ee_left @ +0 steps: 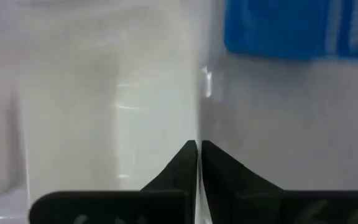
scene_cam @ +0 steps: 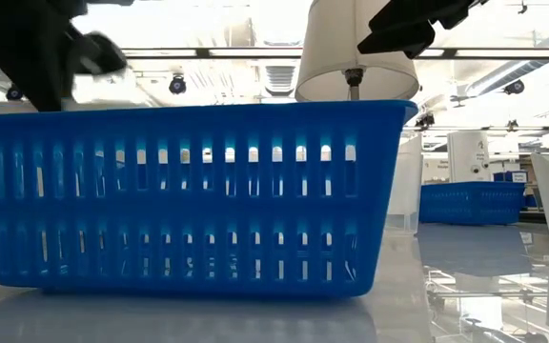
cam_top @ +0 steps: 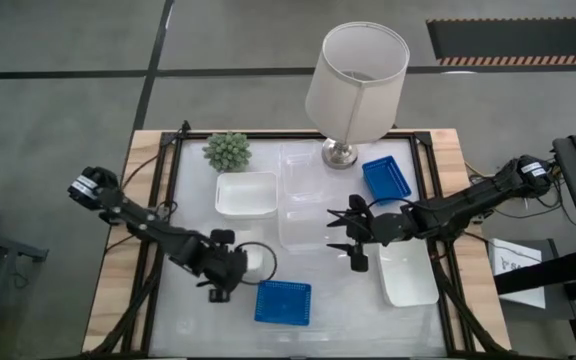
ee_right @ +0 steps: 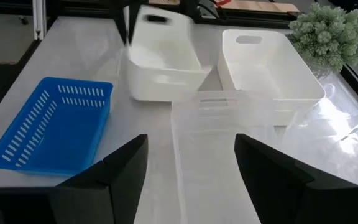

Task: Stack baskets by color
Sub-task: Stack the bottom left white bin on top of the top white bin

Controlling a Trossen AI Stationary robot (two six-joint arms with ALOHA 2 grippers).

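My left gripper is shut on a white basket at the table's near left. A blue basket lies just beyond it, toward the near edge. A second white basket sits by the plant, and a third lies at the near right. Two clear baskets lie in the middle. Another blue basket is beside the lamp. My right gripper hangs open above the nearer clear basket, touching nothing. My left gripper pinches the white basket's thin side wall at its rim, one finger inside the basket and one outside. The fingers come from above, slanting down. Whether the basket's bottom is off the table, I cannot tell.
A white-shaded lamp stands at the far middle and a small green plant at the far left. In the low view the near blue basket fills the foreground. Bare tabletop lies at the near left corner.
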